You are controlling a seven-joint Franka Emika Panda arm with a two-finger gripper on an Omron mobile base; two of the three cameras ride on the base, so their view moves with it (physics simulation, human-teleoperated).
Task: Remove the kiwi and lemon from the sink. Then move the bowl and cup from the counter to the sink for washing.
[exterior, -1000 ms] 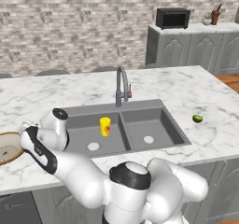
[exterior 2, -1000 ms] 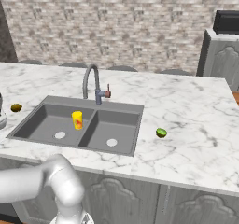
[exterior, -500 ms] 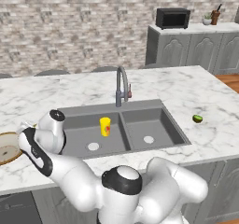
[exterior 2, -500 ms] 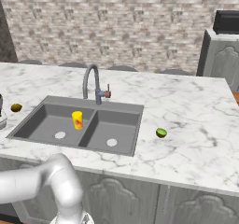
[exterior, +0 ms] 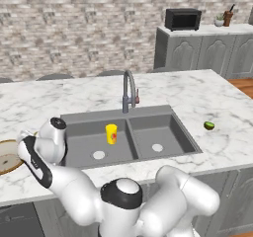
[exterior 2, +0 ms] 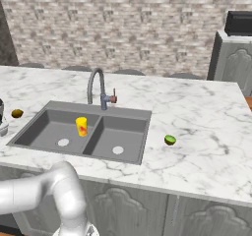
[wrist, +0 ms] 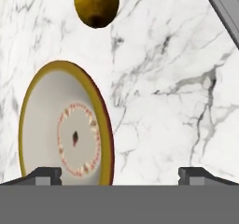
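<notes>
A: We see the counter (exterior: 217, 98) as polished white marble with grey veins, and the sink (exterior: 148, 125) set into it as matt dark grey.

B: We agree; behind the sink the faucet (exterior: 128, 90) looks like brushed steel, and the yellow cup (exterior: 111, 134) in the sink looks like smooth plastic.

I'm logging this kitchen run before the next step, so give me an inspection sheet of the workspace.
Surface: counter, white marble, grey veins.
Job's things: cup upright in the sink, left basin; bowl on the counter; lemon on the counter beyond the bowl; kiwi on the counter right of the sink.
Clutter: nothing seen.
Grippers: hand open, empty, over the bowl's edge.
Cables: nothing seen.
Surroundings: microwave, stone wall.
</notes>
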